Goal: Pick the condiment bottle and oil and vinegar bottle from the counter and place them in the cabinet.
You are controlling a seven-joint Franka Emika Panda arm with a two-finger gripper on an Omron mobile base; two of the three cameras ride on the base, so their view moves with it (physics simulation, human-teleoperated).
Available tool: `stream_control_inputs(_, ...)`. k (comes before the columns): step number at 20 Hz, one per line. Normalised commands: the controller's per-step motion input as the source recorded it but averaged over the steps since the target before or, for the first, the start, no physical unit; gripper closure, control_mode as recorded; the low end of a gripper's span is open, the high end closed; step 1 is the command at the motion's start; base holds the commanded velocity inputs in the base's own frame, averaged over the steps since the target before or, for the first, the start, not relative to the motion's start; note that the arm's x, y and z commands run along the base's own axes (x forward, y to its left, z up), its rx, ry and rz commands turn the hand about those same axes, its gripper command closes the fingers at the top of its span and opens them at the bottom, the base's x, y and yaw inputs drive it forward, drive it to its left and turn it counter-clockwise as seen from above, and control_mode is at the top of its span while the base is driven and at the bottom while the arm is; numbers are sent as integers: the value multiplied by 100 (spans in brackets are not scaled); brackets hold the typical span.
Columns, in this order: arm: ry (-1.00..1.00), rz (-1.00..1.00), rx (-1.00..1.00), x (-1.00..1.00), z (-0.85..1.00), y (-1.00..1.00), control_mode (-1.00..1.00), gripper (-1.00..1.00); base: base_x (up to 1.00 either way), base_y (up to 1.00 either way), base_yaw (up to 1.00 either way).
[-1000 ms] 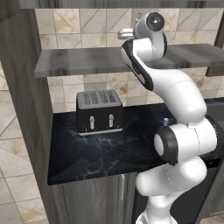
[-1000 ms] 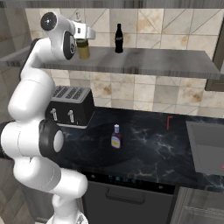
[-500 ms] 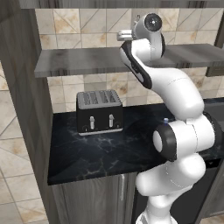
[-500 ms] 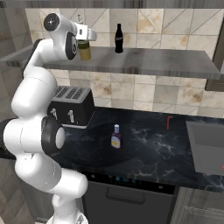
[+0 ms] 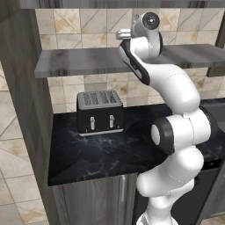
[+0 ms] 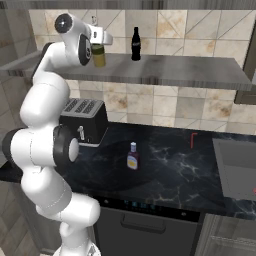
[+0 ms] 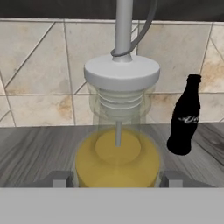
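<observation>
We saw one gripper (image 7: 117,178) raised to the shelf (image 6: 165,70), its two fingertips (image 7: 61,178) set on either side of the oil bottle (image 7: 117,148). They sat close against the glass and appeared clamped on it, though the hand view cut off the lowest part. In the right base view the oil bottle (image 6: 99,54) stood upright at the shelf's left part, close under the hand; whether its base touched the board we could not tell.

One black bottle (image 6: 135,44) stood upright on the shelf, just beside the oil bottle toward the shelf's middle and nearer the tiled wall. In the hand view it (image 7: 183,116) appeared to the right of the oil bottle, apart from it.

One condiment bottle (image 6: 132,156) stood upright on the dark counter (image 6: 170,170), near its middle, well apart from the shelf above. One toaster (image 5: 99,112) sat at the counter's back left, against the wall, with two levers on its front. One small red object (image 6: 193,140) stood toward the counter's back right; we could not tell what it was.

In the left base view the arm hid the oil bottle.
</observation>
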Motion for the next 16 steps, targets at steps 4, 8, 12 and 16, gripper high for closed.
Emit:
stream_control_inputs(4, 4, 0, 0, 15, -24, 0, -100, 100, 0, 0, 0)
stream_control_inputs(8, 3, 0, 0, 9, -31, 0, -100, 100, 0, 0, 0)
stream_control_inputs(12, 1, 0, 0, 8, -30, 0, -100, 100, 0, 0, 0)
stream_control_inputs(16, 0, 0, 0, 6, -21, 0, -100, -100, 0, 0, 0)
